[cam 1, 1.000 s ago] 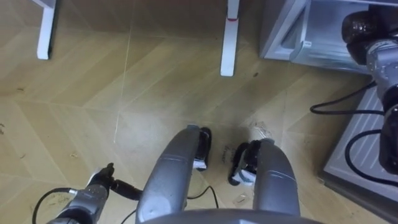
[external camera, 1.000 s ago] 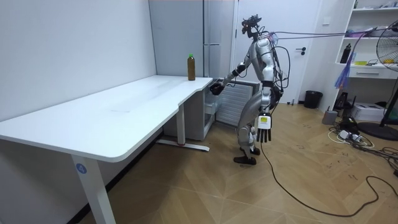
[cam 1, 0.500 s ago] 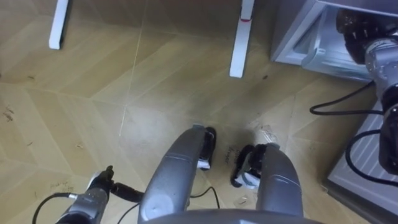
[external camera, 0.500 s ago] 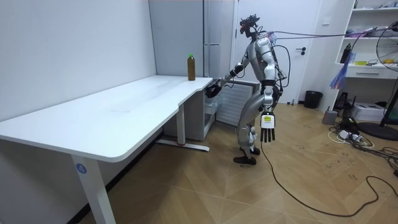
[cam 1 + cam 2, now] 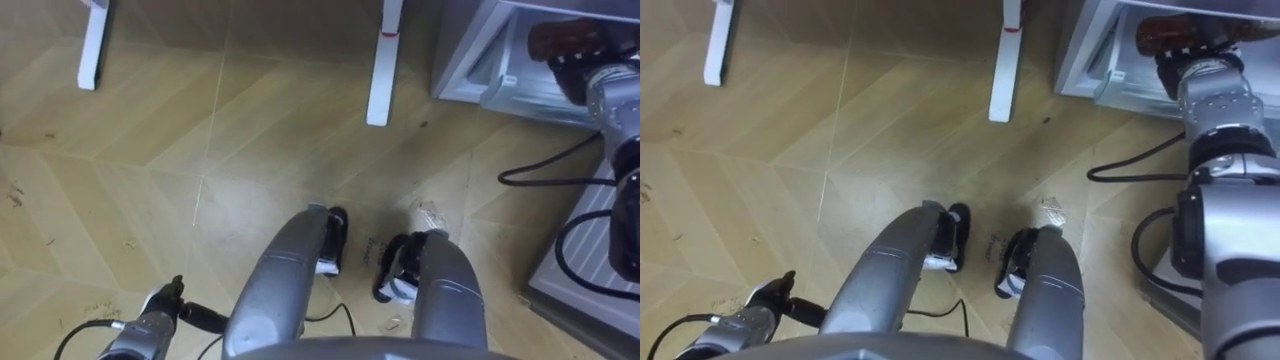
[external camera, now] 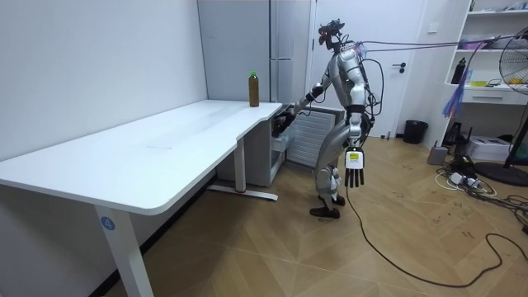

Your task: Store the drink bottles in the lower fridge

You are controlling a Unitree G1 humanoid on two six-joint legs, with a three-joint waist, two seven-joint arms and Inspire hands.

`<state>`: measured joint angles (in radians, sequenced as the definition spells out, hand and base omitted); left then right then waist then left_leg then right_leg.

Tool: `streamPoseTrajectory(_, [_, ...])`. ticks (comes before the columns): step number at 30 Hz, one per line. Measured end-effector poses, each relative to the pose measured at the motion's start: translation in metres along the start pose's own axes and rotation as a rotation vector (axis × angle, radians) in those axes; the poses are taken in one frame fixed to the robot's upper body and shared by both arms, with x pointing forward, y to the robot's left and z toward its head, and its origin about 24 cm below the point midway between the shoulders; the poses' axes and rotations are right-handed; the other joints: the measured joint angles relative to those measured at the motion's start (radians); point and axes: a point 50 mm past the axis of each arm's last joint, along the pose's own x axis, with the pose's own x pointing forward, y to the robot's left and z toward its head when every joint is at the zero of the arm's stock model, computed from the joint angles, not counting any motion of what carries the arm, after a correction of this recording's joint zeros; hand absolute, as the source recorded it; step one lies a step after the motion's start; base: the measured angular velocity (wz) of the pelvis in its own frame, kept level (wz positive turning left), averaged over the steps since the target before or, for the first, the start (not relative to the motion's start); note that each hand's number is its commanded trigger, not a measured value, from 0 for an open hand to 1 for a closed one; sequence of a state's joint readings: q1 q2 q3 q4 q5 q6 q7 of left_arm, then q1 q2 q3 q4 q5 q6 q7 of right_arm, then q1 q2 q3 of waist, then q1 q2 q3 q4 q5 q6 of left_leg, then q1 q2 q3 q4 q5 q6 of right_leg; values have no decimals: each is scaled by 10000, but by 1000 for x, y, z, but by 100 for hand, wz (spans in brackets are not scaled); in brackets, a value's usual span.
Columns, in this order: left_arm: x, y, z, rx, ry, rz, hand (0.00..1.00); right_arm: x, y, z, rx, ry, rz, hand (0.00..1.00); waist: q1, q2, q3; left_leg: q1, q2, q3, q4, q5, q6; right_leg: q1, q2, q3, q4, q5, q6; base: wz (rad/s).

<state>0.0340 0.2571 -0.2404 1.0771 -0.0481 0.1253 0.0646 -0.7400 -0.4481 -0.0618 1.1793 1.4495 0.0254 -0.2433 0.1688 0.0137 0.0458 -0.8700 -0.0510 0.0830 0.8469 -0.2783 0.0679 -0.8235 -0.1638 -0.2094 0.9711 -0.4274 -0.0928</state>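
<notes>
Had a glossy, rounded brown bottle (image 5: 1170, 30) at the right hand (image 5: 1196, 58), dark fingers open, not gripping it. Saw the bottle roughly level at the mouth of the lower fridge compartment (image 5: 470, 62), far right in the eye views. Could not tell whether the bottle touched the compartment's smooth, pale grey frame.

Found a second bottle (image 6: 254, 89) upright on the far corner of the white desk (image 6: 165, 153), just beside the tall grey fridge (image 6: 289, 37): cylindrical, filled with brown liquid, topped with a green cap.

Stood facing that fridge in the room view, leaning slightly forward, right arm stretched low toward the opening on the room view's left. Hung the left hand (image 6: 353, 169) straight down beside the thigh, fingers straight and apart, holding nothing.

Made out, in the eye views, two flat white desk feet (image 5: 377, 62) on the far side of a matte, honey-coloured herringbone wood floor (image 5: 200, 150). Noted a grey ridged panel (image 5: 585, 240) at the near right, below the compartment.

Saw, on the room view's right, a small black bin (image 6: 415, 130) against the wall, white shelving (image 6: 495, 49) and a round wire-caged fan (image 6: 520, 82).
</notes>
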Motion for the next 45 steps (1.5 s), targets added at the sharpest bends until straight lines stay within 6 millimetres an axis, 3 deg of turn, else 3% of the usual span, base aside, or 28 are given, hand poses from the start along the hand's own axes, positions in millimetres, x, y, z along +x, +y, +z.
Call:
streamPoseTrajectory(6, [0,-1,-1,5,44,29,0,0,-2,-1,443,145,-58,0,20,-17,10,247,26,141,-246,28,-3,134,17,112,-166,41,7,-4])
streamPoseTrajectory(8, [0,-1,-2,9,72,2,0,1,-12,-3,454,310,-381,0,-2,-40,24,628,26,151,-497,39,-6,523,21,68,-409,49,25,0])
streamPoseTrajectory(18, [1,-1,0,6,59,-259,0,1,-31,-12,-299,699,-519,0,-143,-148,74,1724,149,546,-1207,70,48,1564,134,173,-1322,195,245,-7])
streamPoseTrajectory(25, [1,0,0,-437,172,-323,0,-1,-65,-29,-492,1565,-823,0,-251,-153,70,3139,396,544,-2106,76,58,3182,627,169,-2911,695,416,-13])
streamPoseTrajectory(30, [1,4,-2,-933,246,-203,0,-5,-86,-34,-752,1943,-945,0,-345,-257,26,4189,373,724,-2964,135,141,4101,796,475,-3822,987,597,-21])
streamPoseTrajectory(31, [1,5,-4,-1072,283,-138,0,-6,-95,-34,-952,1967,-987,0,-427,-298,-9,4508,366,756,-3183,145,151,4392,823,477,-4094,1056,633,-13])
streamPoseTrajectory(32, [0,7,-10,-1260,433,-66,0,-9,-102,-35,-1277,2066,-998,0,-572,-369,-152,4777,381,797,-3369,145,151,4670,887,520,-4401,1128,672,-14])
streamPoseTrajectory(33, [0,8,-14,-1395,521,-31,0,-10,-106,-35,-1307,2073,-971,0,-631,-421,-238,4913,390,801,-3462,146,150,4874,927,547,-4562,1178,687,-19])
streamPoseTrajectory(35, [-2,6,-27,-1669,844,-32,0,-14,-114,-35,-1449,2070,-642,0,-897,-537,-362,5696,404,806,-3906,150,144,5690,1040,537,-5210,1399,755,-23])
streamPoseTrajectory(37, [-3,5,-31,-1734,930,-64,0,-16,-118,-35,-1509,2064,-381,0,-947,-589,-469,6226,456,797,-4206,150,141,6296,1187,638,-5741,1633,783,-35])
streamPoseTrajectory(42, [-5,4,-36,-2220,965,-71,0,-31,-146,-41,-2157,2187,-6,0,-1127,-553,-553,7393,531,818,-5004,162,113,7687,1460,617,-7053,2192,872,-15])
streamPoseTrajectory(45, [-9,4,-51,-2667,1354,252,0,-49,-179,-64,-1827,2672,-434,0,-1280,-604,-590,7872,508,824,-5339,174,88,8171,1524,609,-7356,2293,871,-5])
